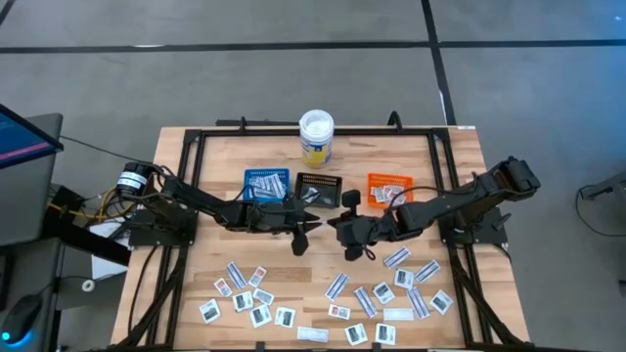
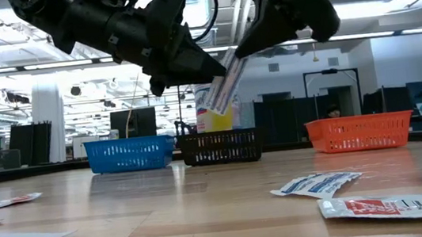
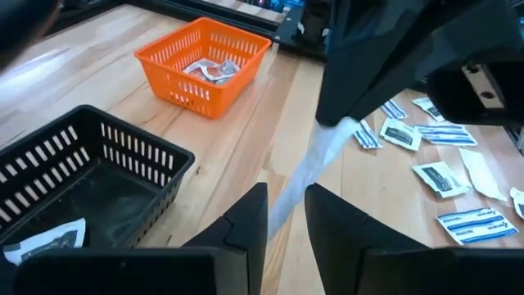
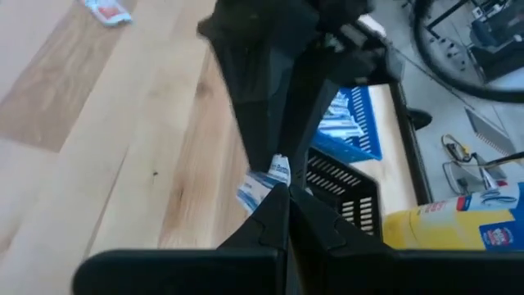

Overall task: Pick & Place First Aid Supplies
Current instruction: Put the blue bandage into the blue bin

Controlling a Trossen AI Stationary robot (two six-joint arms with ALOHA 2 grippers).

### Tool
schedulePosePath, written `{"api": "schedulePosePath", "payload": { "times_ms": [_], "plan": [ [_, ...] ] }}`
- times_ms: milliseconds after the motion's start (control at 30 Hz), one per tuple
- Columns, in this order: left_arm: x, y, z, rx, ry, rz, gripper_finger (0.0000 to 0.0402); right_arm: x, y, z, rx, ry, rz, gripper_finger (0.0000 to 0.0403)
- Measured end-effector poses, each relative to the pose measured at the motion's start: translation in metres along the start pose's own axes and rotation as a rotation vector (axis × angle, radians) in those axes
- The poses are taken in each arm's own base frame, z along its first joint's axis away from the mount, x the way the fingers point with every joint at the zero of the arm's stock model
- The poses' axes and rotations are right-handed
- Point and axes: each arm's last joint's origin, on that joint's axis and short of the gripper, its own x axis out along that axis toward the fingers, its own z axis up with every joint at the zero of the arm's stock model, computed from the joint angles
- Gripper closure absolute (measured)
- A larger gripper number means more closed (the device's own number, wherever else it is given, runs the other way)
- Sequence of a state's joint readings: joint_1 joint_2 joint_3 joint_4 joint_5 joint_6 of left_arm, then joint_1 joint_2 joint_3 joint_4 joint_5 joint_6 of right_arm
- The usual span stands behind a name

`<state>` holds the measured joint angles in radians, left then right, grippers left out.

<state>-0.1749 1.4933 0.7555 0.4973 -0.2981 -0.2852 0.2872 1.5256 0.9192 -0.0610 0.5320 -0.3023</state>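
Midair, narrow strip packet [image 2: 227, 81] pinched in closed right end effector [image 2: 244, 48], between parted jaws of left end effector [image 2: 217, 70].

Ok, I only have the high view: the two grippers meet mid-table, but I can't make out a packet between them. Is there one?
Observer: Yes. The low view shows a narrow white-and-blue strip running from the right gripper down to the left gripper.
Operator: Which one has hold of it?
Observer: The right wrist view shows the right gripper shut on one end. I cannot tell whether the left has gripped the other end.
Operator: Is it dragging on the table?
Observer: No. In the low view the strip hangs clear of the table, in the air.
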Motion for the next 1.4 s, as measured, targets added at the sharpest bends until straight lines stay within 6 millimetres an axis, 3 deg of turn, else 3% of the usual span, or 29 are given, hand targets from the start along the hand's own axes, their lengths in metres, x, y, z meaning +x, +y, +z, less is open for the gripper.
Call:
{"api": "schedulePosePath", "payload": {
  "times_ms": [333,700,967,1400],
  "plan": [
    [0.000,0.000,0.000,0.000,-0.001,-0.001,0.0319,0.006,-0.008,-0.003,0.065,0.023,-0.039,0.0402],
    [0.000,0.000,0.000,0.001,-0.001,0.000,0.0391,0.007,-0.012,0.000,0.087,-0.016,-0.054,0.0402],
    [0.000,0.000,0.000,0.026,-0.001,0.000,0.0390,0.006,-0.010,-0.004,0.063,0.022,-0.041,0.0399],
    [0.000,0.000,0.000,0.026,-0.003,0.012,0.0394,0.007,-0.009,-0.011,0.067,0.094,-0.027,0.0325]
  ]
}}
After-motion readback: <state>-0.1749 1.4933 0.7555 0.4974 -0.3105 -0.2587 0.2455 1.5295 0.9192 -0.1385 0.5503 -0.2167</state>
